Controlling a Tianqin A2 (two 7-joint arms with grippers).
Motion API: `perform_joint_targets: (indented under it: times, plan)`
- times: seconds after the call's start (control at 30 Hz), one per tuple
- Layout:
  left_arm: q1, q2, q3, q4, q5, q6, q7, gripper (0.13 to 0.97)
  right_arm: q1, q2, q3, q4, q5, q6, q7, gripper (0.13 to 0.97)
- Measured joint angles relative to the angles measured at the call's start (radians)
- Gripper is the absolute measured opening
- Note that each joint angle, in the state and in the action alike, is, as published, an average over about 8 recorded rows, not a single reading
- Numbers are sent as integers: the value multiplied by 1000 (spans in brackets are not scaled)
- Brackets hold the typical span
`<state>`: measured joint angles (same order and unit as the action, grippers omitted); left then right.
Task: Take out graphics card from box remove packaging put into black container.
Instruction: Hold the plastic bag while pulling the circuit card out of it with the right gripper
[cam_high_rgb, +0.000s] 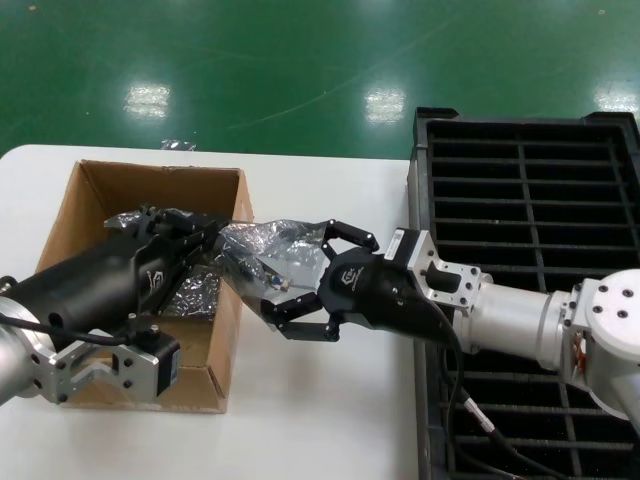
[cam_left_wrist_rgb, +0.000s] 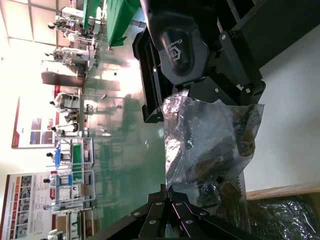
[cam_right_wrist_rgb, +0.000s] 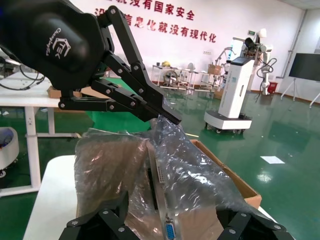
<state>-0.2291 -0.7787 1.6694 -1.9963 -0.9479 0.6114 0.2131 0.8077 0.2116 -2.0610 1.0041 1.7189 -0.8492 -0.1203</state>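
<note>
- Desk (cam_high_rgb: 330, 420): white surface filling the lower half of the head view, with green floor beyond it along the top of the frame.
- Brown corrugated cardboard box (cam_high_rgb: 85, 200): open-topped, at centre left of the head view; more crinkled silver bags lie inside it.
- Large black plastic ribbed container (cam_high_rgb: 520, 190): at the right edge of the head view, divided into narrow slots, just beside the desk's right border.
- Crinkly silver-grey semi-transparent anti-static bag (cam_high_rgb: 262, 250): held in the air over the box's right wall, at frame centre, stretched between the two grippers.
- Slim dark graphics card (cam_right_wrist_rgb: 162, 200): inside the bag; its silver end bracket with a blue port shows at the bottom centre of the right wrist view.
- Left gripper (cam_high_rgb: 222, 240): black, reaching across the box from lower left; its fingers are closed on the bag's left end.
- Right gripper (cam_high_rgb: 300, 280): black, entering from the right above the container's edge; its fingers are spread on either side of the bag's right end, and whether they touch it cannot be told.
</note>
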Motion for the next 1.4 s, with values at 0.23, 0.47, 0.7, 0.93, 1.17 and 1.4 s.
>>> perform_joint_targets:
  times: [0.23,0.47,0.7,0.93,1.17,1.4]
  plan:
    - [0,0,0,0,0,0,0,139,-20,9,12,33,0,-7,29,586]
    - [0,0,0,0,0,0,0,139,-25,3,22,31,-2,-3,35,498]
    - [0,0,0,0,0,0,0,139,-25,-14,27,9,-6,2,27,438]
    - [0,0,0,0,0,0,0,139,-24,-22,32,3,-8,3,26,320]
    - [0,0,0,0,0,0,0,139,-33,-14,34,24,-13,3,38,207]
    - [0,0,0,0,0,0,0,139,-63,27,32,104,-19,-5,77,193]
